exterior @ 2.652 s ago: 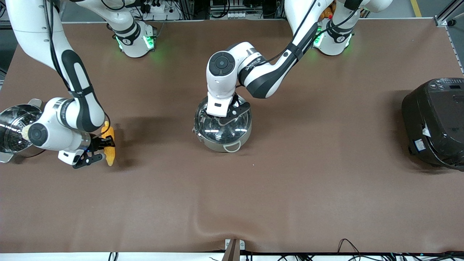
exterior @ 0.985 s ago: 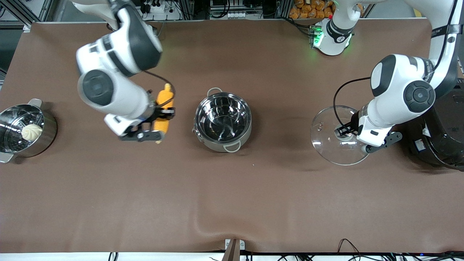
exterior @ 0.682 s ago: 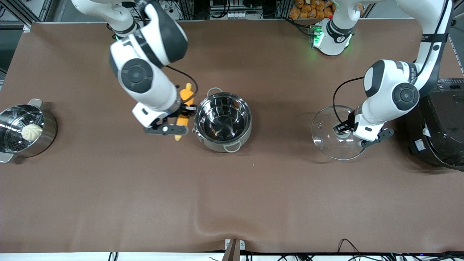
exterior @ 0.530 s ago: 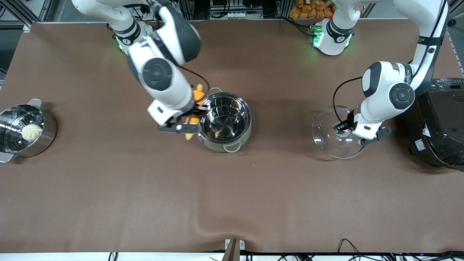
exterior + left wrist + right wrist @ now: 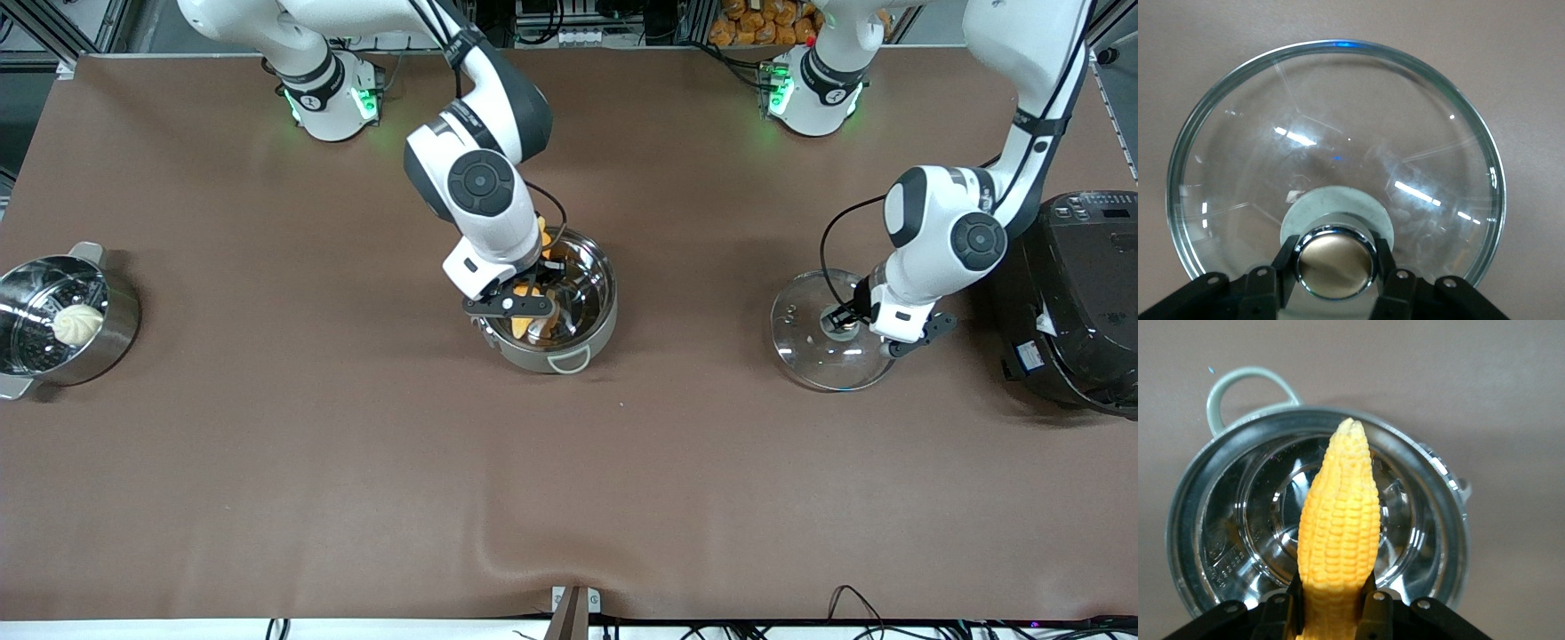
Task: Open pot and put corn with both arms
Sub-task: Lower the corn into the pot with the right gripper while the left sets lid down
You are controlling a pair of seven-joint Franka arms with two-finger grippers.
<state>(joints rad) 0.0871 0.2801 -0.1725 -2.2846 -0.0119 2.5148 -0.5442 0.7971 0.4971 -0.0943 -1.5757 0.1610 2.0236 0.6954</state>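
Observation:
The shiny steel pot (image 5: pixel 587 331) stands open at the table's middle; its rim shows in the right wrist view (image 5: pixel 1188 513). My right gripper (image 5: pixel 531 293) is shut on the yellow corn (image 5: pixel 539 312) and holds it over the open pot; the cob (image 5: pixel 1338 533) lies across the pot's mouth. The glass lid (image 5: pixel 805 356) rests low toward the left arm's end, beside the black rice cooker. My left gripper (image 5: pixel 855 322) is shut on the lid's tan knob (image 5: pixel 1335 261). The lid's glass dome (image 5: pixel 1338 133) fills the left wrist view.
A steel steamer pot (image 5: pixel 111 342) with a white bun (image 5: pixel 76 323) stands at the right arm's end. A large black rice cooker (image 5: pixel 1071 302) stands at the left arm's end. A crease in the brown cover lies near the front edge.
My left gripper lifted the lid off the pot and carried it toward the rice cooker, lowering it. My right gripper picked up the corn and carried it from beside the steamer to over the pot.

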